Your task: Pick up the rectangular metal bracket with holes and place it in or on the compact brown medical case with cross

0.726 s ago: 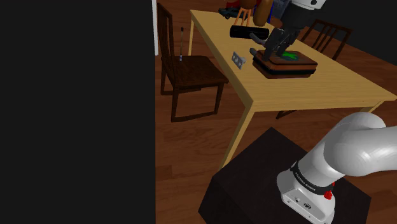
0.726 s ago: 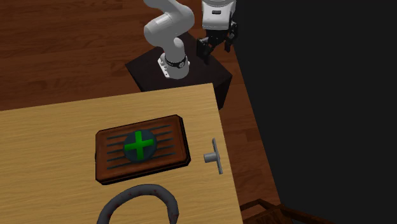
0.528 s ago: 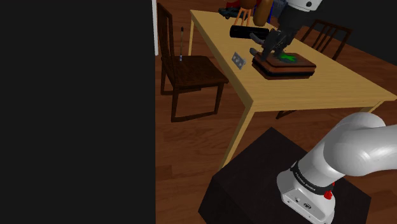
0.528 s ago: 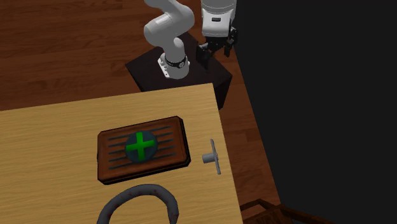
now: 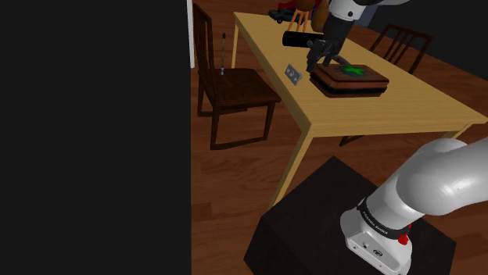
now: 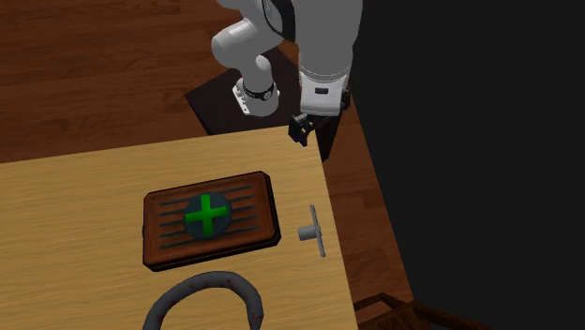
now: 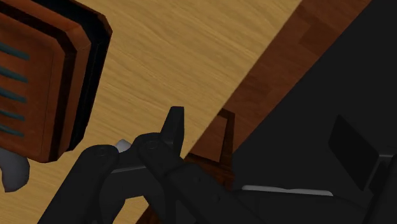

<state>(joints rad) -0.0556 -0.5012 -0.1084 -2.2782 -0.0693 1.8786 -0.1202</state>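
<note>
Beside the case [image 6: 211, 217], the gripper [image 6: 302, 129] has shifted off it toward the bracket [image 6: 314, 231]; open or closed cannot be told. Bracket lies unmoved just beside the case, ungrasped. Approach under way, apparently.

Light wooden table [image 5: 407, 109] on a dark plank floor [image 5: 235, 195]. Dark wooden chair [image 5: 235, 90] at the table's left side, second dark chair [image 5: 408, 35] far right. Black cylinder [image 5: 297, 37] at the table's far end. Dark grey curved tube [image 6: 202, 292] on the tabletop. Black area [image 5: 94, 141] left.
</note>
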